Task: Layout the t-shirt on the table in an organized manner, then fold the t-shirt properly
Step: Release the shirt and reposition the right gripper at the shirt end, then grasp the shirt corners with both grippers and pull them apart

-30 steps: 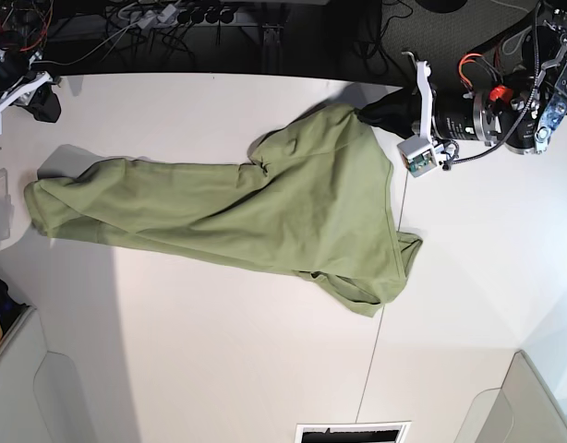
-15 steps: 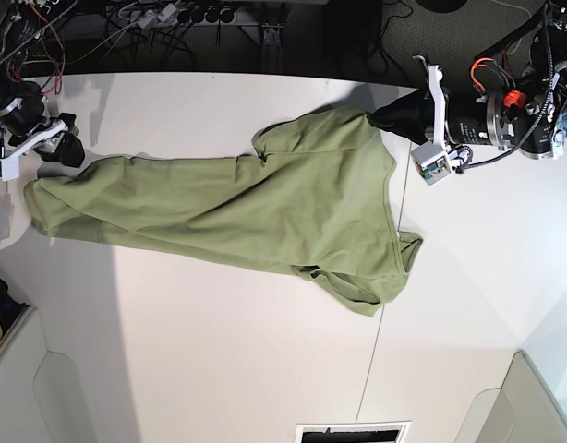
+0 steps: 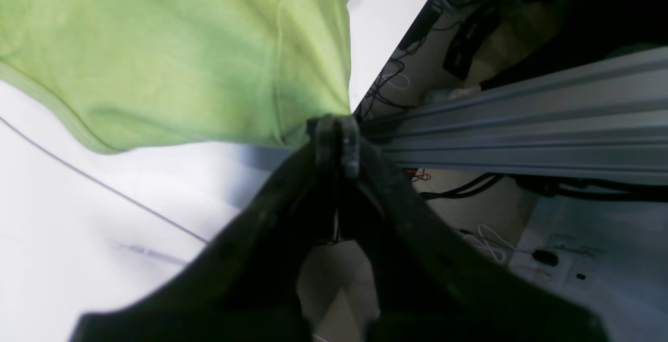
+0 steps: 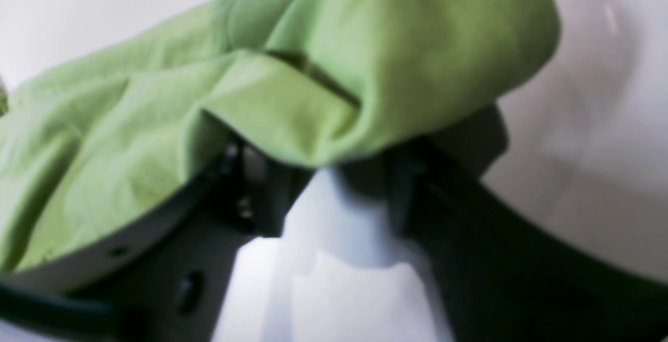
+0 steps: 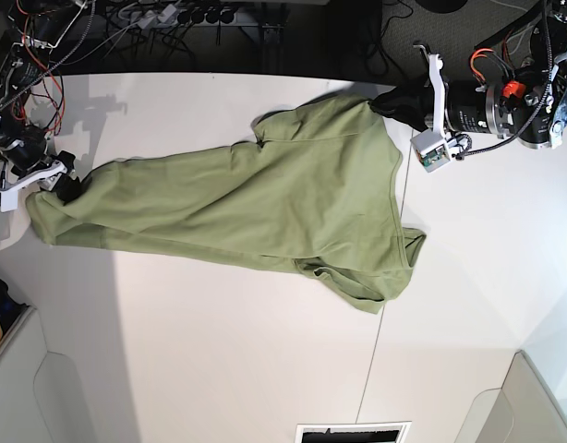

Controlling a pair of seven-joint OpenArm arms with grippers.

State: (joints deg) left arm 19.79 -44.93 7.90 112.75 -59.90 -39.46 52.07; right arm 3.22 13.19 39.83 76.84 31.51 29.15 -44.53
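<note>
The t-shirt (image 5: 256, 217) lies stretched lengthwise across the white desk (image 5: 219, 369). My left fingers (image 3: 334, 138) are pressed together, clamping one corner of it near the desk's back edge. My right fingers (image 4: 245, 185) stand apart, cloth draped over them.

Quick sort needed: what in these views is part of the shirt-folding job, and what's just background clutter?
Job:
- t-shirt, olive green, stretched across the table
- left gripper, shut on a shirt corner
- right gripper, jaws apart around the shirt's other end

Lying about:
- cables and power strip behind the table's far edge
- aluminium rail off the table
</note>
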